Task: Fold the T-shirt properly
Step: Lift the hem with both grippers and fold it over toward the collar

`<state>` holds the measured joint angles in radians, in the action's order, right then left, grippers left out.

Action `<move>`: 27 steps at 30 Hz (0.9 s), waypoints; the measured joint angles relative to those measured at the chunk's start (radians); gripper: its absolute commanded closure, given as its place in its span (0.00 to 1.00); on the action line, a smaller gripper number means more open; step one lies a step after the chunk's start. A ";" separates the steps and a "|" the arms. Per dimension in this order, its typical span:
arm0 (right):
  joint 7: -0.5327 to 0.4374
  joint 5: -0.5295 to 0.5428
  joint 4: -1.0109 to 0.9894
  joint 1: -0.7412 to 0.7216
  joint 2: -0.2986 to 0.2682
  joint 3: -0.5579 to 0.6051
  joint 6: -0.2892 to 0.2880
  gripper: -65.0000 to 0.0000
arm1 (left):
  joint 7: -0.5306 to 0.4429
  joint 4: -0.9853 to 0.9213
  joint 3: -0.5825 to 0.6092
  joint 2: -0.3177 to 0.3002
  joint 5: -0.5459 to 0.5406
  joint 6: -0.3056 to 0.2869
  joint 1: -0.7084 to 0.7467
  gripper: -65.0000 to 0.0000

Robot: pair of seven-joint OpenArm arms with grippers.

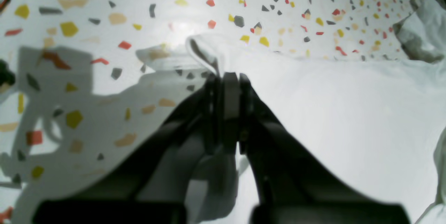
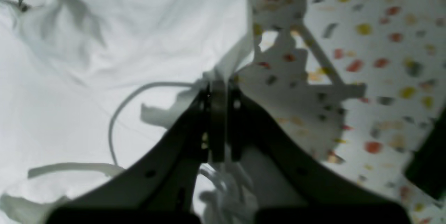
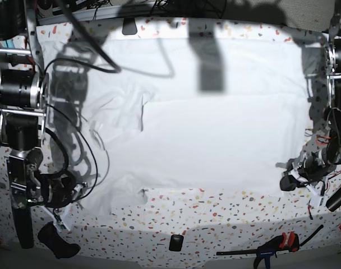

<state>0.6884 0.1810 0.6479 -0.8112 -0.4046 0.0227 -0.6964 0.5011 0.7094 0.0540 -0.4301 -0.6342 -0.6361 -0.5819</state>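
My jaws are pressed together on both sides, each pinching a bit of cloth. My left gripper has a small fold of the T-shirt nipped at its tips, a curl of hem standing up just beyond them. My right gripper is clamped on a thin edge of the same shirt, with the shadow of the arm's cable looping beside it.

The shirt lies spread over the speckled table, filling most of the middle of the base view. Its long axis runs across that view, from my one arm to the other, and I hold it at its two near corners: my right one low on that view's left, my left one low on its right. So the cloth stretches away from both sets of jaws toward the far side of the table, and the span between my hands is the near hem. Neither arm is nearer; each has its own end.

As I judge it, the coming move turns on lifting that hem evenly and carrying it over the far part.

The fabric is thin, soft and plain white, mostly flat in the centre and rumpled toward my right arm
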 measured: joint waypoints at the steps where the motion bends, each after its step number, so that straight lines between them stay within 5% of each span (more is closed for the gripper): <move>1: 0.018 0.018 0.023 0.008 -0.010 0.000 0.000 1.00 | 0.007 0.013 0.000 0.000 -0.002 0.000 0.000 1.00; 9: 0.132 0.129 0.280 0.130 -0.094 0.004 0.000 1.00 | 0.062 0.211 0.002 -0.019 -0.005 0.000 0.086 1.00; 16: 0.287 0.271 0.570 0.245 -0.163 0.005 0.002 1.00 | 0.080 0.435 0.000 -0.082 -0.040 0.086 0.251 1.00; 27: 0.360 0.375 0.828 0.480 -0.264 0.006 -0.001 1.00 | 0.200 0.763 -0.298 -0.077 -0.113 0.082 0.565 1.00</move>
<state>1.0481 0.5560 1.4757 -0.3317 -0.6682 0.0292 -0.6971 0.7006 1.4723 -0.2443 -0.5068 -0.7471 -0.5545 -0.0174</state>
